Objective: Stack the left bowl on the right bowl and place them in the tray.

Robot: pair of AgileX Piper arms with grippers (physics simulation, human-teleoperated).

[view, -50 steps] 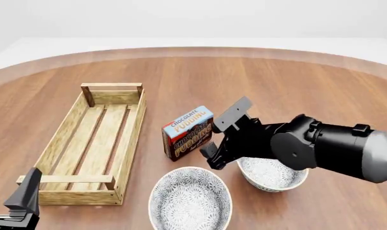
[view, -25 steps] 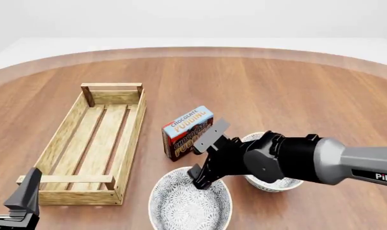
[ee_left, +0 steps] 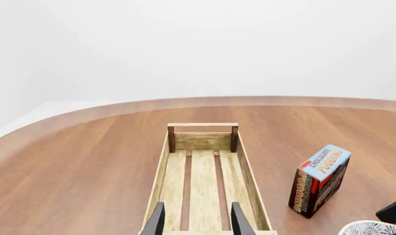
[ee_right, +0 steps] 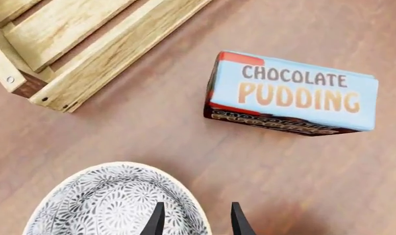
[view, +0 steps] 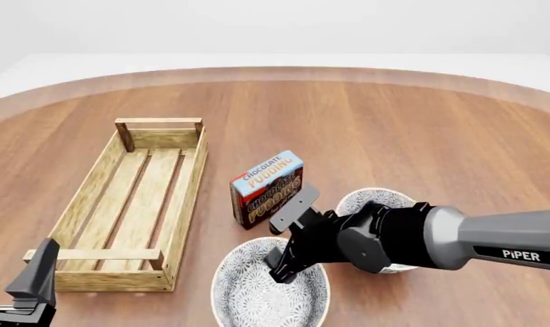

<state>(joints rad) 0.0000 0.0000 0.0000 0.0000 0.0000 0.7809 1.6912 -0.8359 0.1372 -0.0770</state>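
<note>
The left bowl (view: pixel 256 293), white with a dark floral pattern, sits at the near middle of the table. The right bowl (view: pixel 364 200) is behind it to the right, partly hidden by my right arm. My right gripper (view: pixel 280 263) is open and low over the left bowl's far right rim. In the right wrist view its fingers (ee_right: pixel 157 219) straddle that rim of the bowl (ee_right: pixel 113 205). The tray (view: pixel 134 197), a light slatted crate, lies empty at the left. My left gripper (view: pixel 30 283) is open and empty at the tray's near end, and its fingers (ee_left: pixel 155 221) point along the tray (ee_left: pixel 201 169).
A chocolate pudding box (view: pixel 266 187) stands upright between the tray and the bowls, just behind the left bowl. It also shows in the right wrist view (ee_right: pixel 293 93) and the left wrist view (ee_left: pixel 319 180). The round wooden table (view: pixel 393 116) extends far beyond.
My right gripper has swung left and down, from beside the pudding box to the left bowl's far rim. The right bowl's far rim is more exposed. The left arm has not moved.
</note>
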